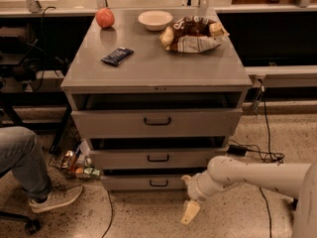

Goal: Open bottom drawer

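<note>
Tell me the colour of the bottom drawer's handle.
Black handle on the grey bottom drawer, clear in the camera view. The hand hangs low beside it.

White arm (257, 175) stretched in low from the right, wrist bent; tool (190, 211) hanging low, seemingly angled downward

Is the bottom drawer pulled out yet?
Not pulled out: the bottom drawer front sits back under the middle drawer, no interior showing. The gripper hangs near the floor, right of its handle, apart.

Apple (104, 18), bowl (155, 20), chip bag (193, 33) and dark packet (117, 56) sit on the cabinet top (168, 71); claw (190, 211) hangs near the floor (237, 219).
</note>
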`<act>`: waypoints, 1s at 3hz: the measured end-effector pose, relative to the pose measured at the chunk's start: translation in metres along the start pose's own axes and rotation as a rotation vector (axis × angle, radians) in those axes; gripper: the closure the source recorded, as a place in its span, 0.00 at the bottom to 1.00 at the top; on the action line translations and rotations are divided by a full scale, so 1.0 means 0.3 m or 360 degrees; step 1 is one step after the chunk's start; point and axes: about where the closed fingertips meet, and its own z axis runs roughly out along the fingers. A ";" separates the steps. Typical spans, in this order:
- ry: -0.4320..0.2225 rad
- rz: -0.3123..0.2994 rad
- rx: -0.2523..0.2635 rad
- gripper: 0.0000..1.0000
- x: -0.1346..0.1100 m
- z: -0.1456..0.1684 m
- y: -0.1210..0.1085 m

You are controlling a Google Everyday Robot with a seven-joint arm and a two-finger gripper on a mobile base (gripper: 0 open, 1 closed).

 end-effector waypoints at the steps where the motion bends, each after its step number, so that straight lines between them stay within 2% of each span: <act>1: -0.0007 0.0008 0.0007 0.00 -0.002 0.001 -0.010; 2: 0.0029 0.0003 -0.0021 0.00 0.035 0.043 -0.011; 3: 0.0111 -0.0069 0.0002 0.00 0.144 0.122 -0.061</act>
